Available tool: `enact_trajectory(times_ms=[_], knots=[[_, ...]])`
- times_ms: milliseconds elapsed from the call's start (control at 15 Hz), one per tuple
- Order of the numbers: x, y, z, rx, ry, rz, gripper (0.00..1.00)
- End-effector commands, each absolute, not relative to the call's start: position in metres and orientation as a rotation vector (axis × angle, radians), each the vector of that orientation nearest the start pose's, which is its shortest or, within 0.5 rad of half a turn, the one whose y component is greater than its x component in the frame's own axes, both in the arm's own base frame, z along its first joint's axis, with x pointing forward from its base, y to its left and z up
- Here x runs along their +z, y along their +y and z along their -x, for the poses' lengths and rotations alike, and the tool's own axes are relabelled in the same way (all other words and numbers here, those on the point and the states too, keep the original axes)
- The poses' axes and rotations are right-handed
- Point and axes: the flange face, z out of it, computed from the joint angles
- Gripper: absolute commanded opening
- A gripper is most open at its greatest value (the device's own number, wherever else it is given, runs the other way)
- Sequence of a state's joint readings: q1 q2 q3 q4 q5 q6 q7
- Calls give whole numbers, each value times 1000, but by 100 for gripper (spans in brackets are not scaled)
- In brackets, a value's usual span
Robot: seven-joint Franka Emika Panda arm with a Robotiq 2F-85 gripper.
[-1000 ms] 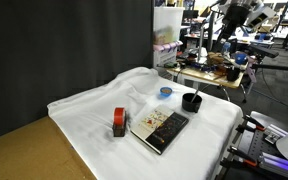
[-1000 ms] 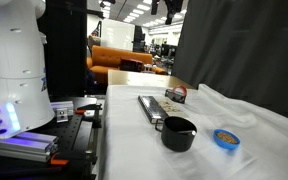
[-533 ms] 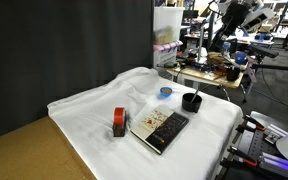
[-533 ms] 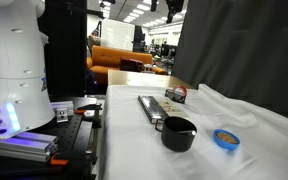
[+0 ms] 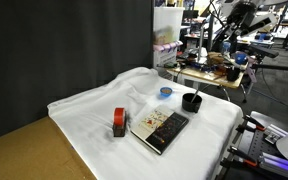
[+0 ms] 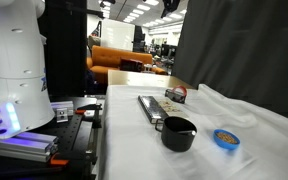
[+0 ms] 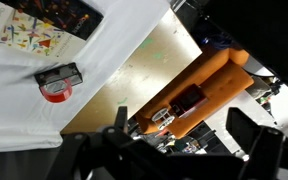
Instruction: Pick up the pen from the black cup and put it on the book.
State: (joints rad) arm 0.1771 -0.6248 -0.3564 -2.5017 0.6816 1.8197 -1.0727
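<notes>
Moved: only your arm (image 5: pixel 239 12), slightly, high above the table (image 5: pixel 89 112); your hand (image 7: pixel 184 135) gapes empty, pen (image 6: pixel 193 132) in black cup (image 6: pixel 178 134), book (image 5: pixel 161 128) bare, everything left.

Cloth: white cloth (image 5: pixel 84 112) lies under everything.
Book: dark flat book (image 5: pixel 162 128) on the cloth, between red-and-black block (image 5: pixel 119 122) and squat black cup (image 5: pixel 191 101).
Bowl: small blue bowl (image 5: pixel 165 92) near the cup.

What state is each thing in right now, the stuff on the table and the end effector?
Cup: upright on the cloth, pen in it.
Book: closed, lying flat beside the cup.
Pen: leaning in the cup.
Blue bowl: lying flat.
Red-and-black block: sitting on the cloth beside the book.
Cloth: spread out, wrinkled.
End effector: open, empty, well away from the table.
</notes>
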Motion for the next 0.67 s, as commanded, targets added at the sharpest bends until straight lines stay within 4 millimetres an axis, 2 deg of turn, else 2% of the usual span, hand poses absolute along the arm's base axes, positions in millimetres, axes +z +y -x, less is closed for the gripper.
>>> enact_trajectory(times_ms=[0, 600], knots=[[505, -32, -361, -530, -900, 2054, 100], [504, -32, -359, -533, -883, 2061, 100]])
